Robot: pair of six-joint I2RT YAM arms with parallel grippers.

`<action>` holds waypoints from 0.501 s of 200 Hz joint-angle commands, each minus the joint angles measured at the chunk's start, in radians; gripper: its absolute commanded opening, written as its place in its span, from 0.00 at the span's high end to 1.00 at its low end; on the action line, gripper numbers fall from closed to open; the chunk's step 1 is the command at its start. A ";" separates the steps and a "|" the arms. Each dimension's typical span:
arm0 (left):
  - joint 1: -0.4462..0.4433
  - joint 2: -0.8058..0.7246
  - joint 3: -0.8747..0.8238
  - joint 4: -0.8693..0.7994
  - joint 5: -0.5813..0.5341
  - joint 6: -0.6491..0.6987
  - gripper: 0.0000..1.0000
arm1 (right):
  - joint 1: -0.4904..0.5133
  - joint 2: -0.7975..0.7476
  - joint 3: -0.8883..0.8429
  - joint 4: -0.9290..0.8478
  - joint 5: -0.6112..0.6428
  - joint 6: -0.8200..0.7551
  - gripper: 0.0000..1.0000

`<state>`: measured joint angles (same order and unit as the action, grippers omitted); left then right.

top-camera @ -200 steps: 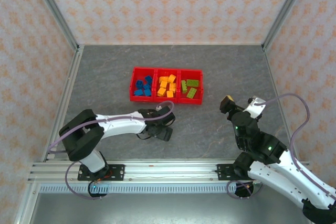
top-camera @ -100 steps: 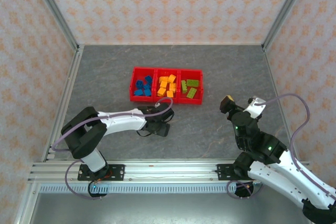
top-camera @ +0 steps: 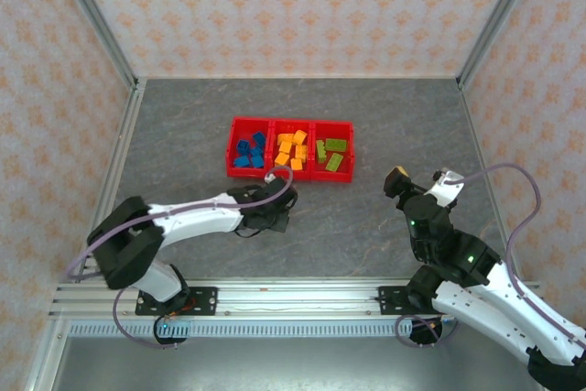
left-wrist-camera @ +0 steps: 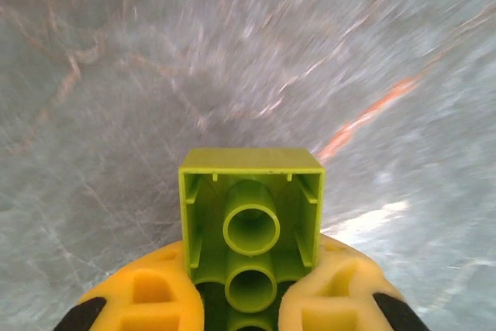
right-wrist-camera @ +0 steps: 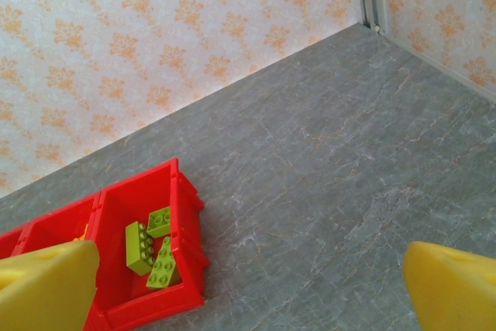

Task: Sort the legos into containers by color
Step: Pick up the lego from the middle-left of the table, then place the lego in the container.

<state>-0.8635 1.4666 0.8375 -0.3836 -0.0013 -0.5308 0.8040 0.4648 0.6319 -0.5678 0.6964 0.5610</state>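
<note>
My left gripper (top-camera: 272, 216) hangs over the grey floor just in front of the containers (top-camera: 291, 120), shut on a lime green lego (left-wrist-camera: 250, 215). The brick's hollow underside faces the left wrist camera, between the yellow fingers (left-wrist-camera: 151, 300). The three joined red bins hold blue legos (top-camera: 248, 151) on the left, orange ones (top-camera: 291, 149) in the middle and green ones (top-camera: 331, 154) on the right. My right gripper (top-camera: 421, 180) stands open to the right of the bins with nothing in it. In its wrist view, the green bin (right-wrist-camera: 186, 253) holds three green legos (right-wrist-camera: 151, 246).
Patterned walls with metal corner posts (top-camera: 485, 25) close in the grey floor (top-camera: 385, 116) on three sides. The arm bases sit on a metal rail (top-camera: 293, 298) at the near edge. Open floor lies behind and to both sides of the bins.
My left gripper has shut on the green lego and drawn a little toward the bins, its elbow swinging left. The right arm has not moved.
</note>
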 commanded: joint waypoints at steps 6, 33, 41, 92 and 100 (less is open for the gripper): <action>-0.015 -0.174 0.023 0.083 -0.140 -0.012 0.93 | -0.003 -0.012 0.001 -0.027 0.057 0.021 0.00; -0.003 -0.239 0.121 0.107 -0.241 0.032 0.92 | -0.003 -0.026 0.001 -0.029 0.066 0.022 0.00; 0.013 -0.227 0.164 0.113 -0.241 0.051 0.92 | -0.004 -0.032 0.000 -0.029 0.068 0.022 0.00; 0.148 0.160 0.722 -0.103 -0.155 0.158 0.90 | -0.004 -0.068 0.005 -0.037 0.086 0.032 0.00; 0.170 0.244 0.837 -0.163 -0.130 0.170 0.90 | -0.003 -0.074 0.005 -0.038 0.090 0.034 0.00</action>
<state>-0.7509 1.5181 1.4338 -0.3721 -0.1673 -0.4324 0.8040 0.4129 0.6319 -0.5774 0.7380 0.5743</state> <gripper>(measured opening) 0.199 0.999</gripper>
